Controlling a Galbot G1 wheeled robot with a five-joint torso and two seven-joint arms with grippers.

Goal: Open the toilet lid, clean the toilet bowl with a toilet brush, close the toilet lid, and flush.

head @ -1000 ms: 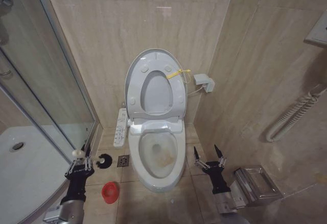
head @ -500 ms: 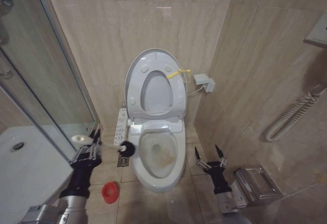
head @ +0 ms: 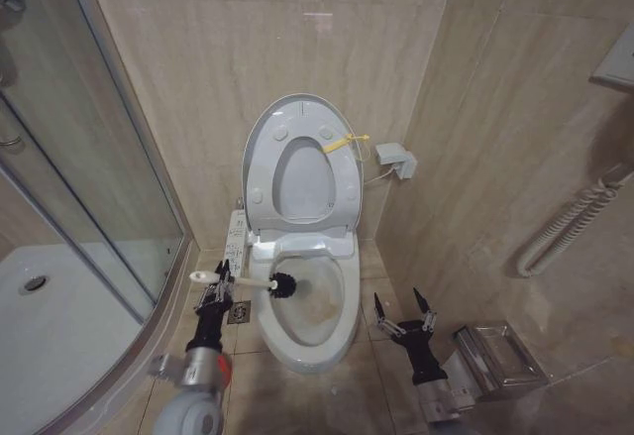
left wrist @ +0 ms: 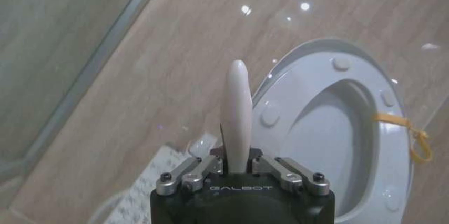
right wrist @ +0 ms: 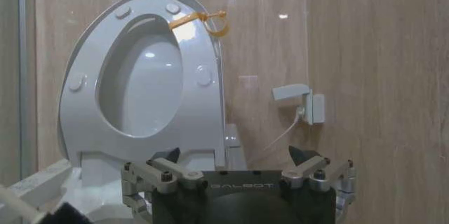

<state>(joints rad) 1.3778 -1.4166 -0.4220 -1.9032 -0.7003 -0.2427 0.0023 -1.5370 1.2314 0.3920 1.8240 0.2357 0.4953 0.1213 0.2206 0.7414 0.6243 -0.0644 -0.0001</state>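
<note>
Reading GALBOT on left gripper (left wrist: 238,169), toilet brush (head: 260,282) clamped

Brush over the bowl, lid up

I see the toilet lid (head: 299,165) standing up against the wall, shiny white, with a yellow loop (head: 345,144) at its edge. The toilet bowl (head: 306,306) is white with brown-yellow stains inside. The toilet brush (head: 260,282) lies sideways, its white stick at my left, its dark head over the bowl's rim.
</note>
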